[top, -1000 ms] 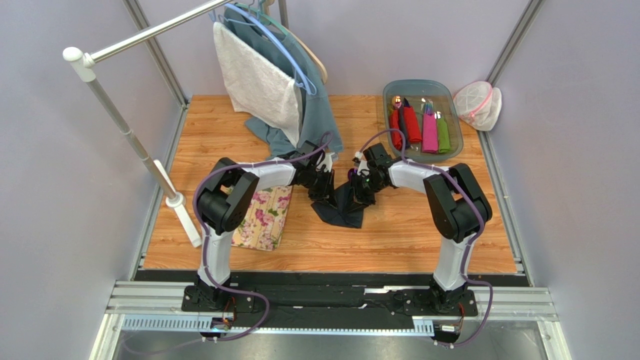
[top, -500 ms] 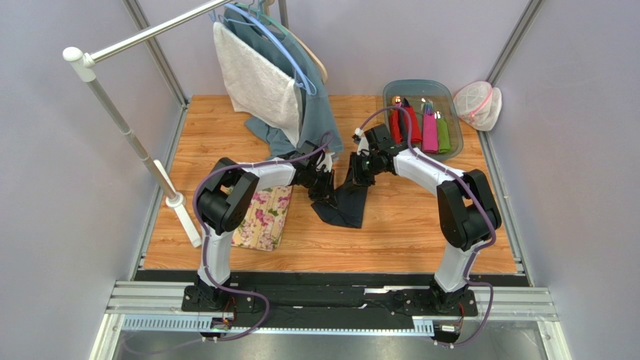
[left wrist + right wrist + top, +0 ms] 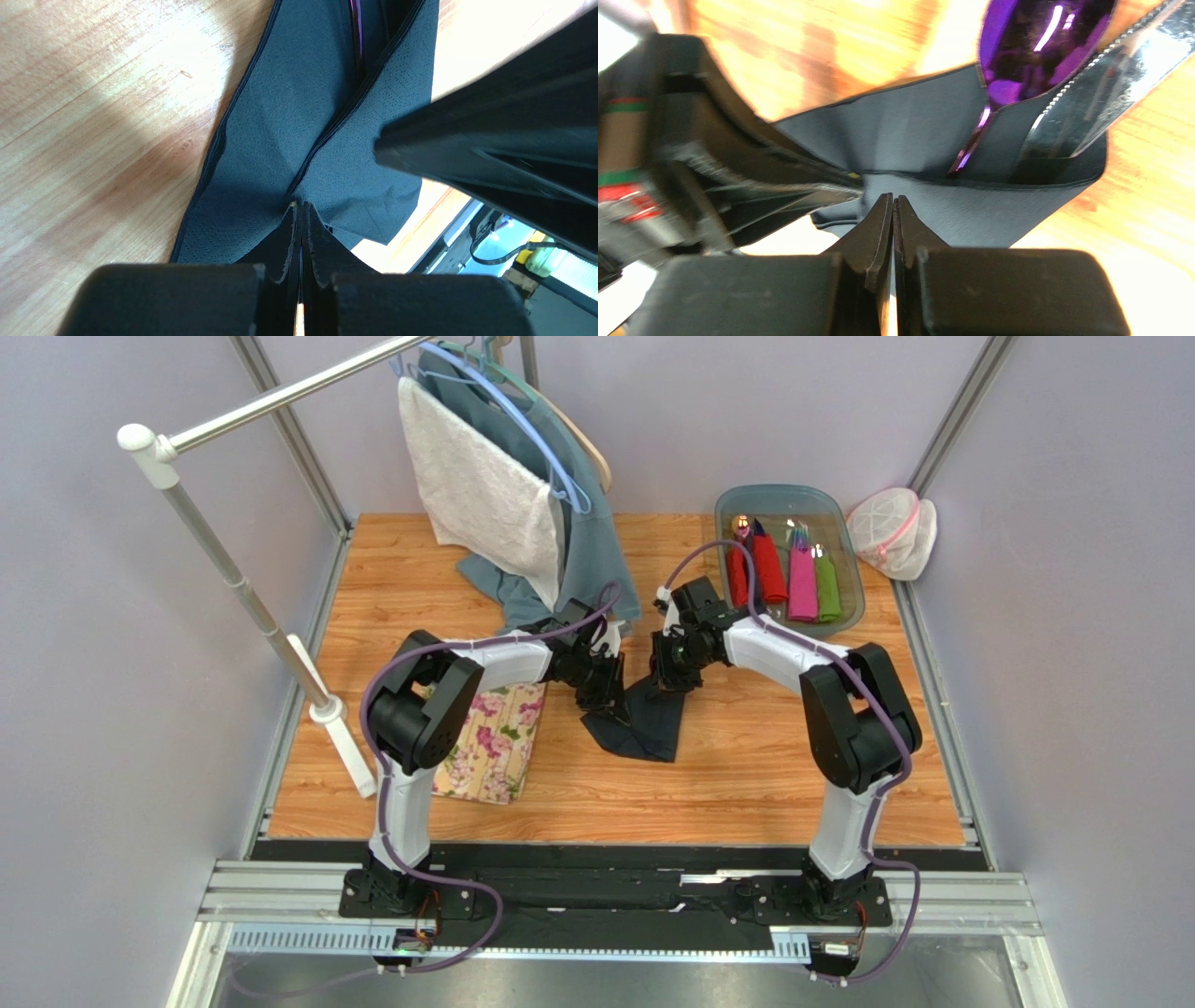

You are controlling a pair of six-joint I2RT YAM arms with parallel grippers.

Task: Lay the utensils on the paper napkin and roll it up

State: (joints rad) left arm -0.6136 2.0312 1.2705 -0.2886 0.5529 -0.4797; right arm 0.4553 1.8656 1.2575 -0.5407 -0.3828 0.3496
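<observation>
Left gripper [image 3: 302,210]: jaws fully closed, tips pinching a raised crease of the paper napkin [image 3: 295,133]. The dark sheet runs straight ahead of the tips, folded lengthwise, lying on the wooden table [image 3: 105,126].

Right gripper [image 3: 893,203]: jaws closed as well, tips over the napkin, holding nothing. The napkin forms a pocket just beyond its tips. The purple spoon [image 3: 1039,35] and a serrated knife [image 3: 1102,77] stick out of the pocket, up and to the right of the tips, side by side.

The grippers face each other, close together, with the napkin between and below them.

Translucent bin [image 3: 786,490], well beyond the right gripper, holds red rolls [image 3: 765,567], a pink roll [image 3: 801,581] and a green roll [image 3: 828,588], side by side.
</observation>
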